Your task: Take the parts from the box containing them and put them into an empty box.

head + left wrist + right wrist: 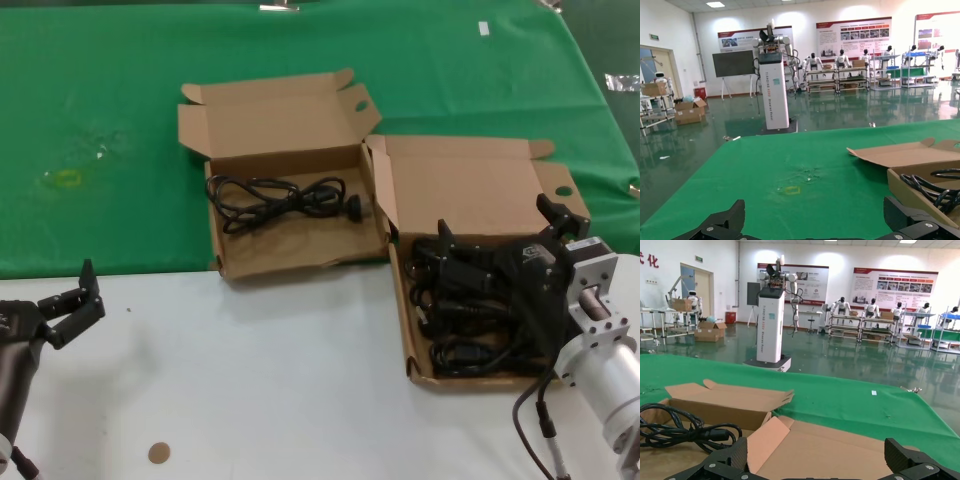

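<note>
The longer-trayed cardboard box [408,330] at the right holds several coiled black power cords [470,320]. My right gripper [497,220] hovers just above those cords, jaws open and empty. In the right wrist view its gripper [820,467] faces that box's open lid [840,447]. The wider-trayed box [300,255] stands to the left, farther back, with one black cord [280,197] in it; this cord also shows in the right wrist view [685,432] and the left wrist view [932,185]. My left gripper [72,303] is open and empty at the near left over the white table; it also shows in the left wrist view [815,227].
A green cloth [100,120] covers the far part of the table, with a faint yellow mark [62,179] at the left. The near part is white table [270,380] with a small brown disc [159,453]. Both box lids stand open toward the back.
</note>
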You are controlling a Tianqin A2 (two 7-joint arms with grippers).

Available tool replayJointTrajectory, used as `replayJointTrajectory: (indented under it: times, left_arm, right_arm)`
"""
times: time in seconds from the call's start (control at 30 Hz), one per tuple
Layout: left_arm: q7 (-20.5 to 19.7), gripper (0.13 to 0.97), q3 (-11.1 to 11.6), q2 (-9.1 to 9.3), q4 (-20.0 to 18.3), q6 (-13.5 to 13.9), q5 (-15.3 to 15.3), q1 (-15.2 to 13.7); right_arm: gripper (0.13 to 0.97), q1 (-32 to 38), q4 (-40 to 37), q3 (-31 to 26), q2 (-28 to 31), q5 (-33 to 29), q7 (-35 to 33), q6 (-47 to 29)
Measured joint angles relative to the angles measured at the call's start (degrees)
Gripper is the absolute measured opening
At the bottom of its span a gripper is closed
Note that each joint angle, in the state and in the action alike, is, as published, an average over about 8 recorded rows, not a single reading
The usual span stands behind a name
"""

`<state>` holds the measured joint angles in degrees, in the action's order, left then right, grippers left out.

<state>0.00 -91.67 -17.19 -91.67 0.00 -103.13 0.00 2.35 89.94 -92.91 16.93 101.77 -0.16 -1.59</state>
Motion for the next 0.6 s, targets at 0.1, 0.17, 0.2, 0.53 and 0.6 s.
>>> replayJointTrajectory:
  times: [0.1, 0.17, 0.2, 0.53, 0.6]
  left_arm:
    - [0.00, 0.966, 0.00, 0.00, 0.00, 0.00, 0.00, 0.00]
    - [0.00, 0.966, 0.00, 0.00, 0.00, 0.00, 0.00, 0.00]
    - [0.00, 0.966, 0.00, 0.00, 0.00, 0.00, 0.00, 0.00]
    - [0.00, 0.966, 0.00, 0.00, 0.00, 0.00, 0.00, 0.00]
    - [0.00, 0.966, 0.00, 0.00, 0.00, 0.00, 0.00, 0.00]
  right_arm:
    - [0.966, 0.00, 0.00, 0.00, 0.00, 0.00, 0.00, 0.00]
    - [0.966, 0.00, 0.00, 0.00, 0.00, 0.00, 0.00, 0.00]
    - [0.966, 0.00, 0.00, 0.00, 0.00, 0.00, 0.00, 0.00]
    - [0.966, 0.00, 0.00, 0.00, 0.00, 0.00, 0.00, 0.00]
    - [0.966, 0.00, 0.00, 0.00, 0.00, 0.00, 0.00, 0.00]
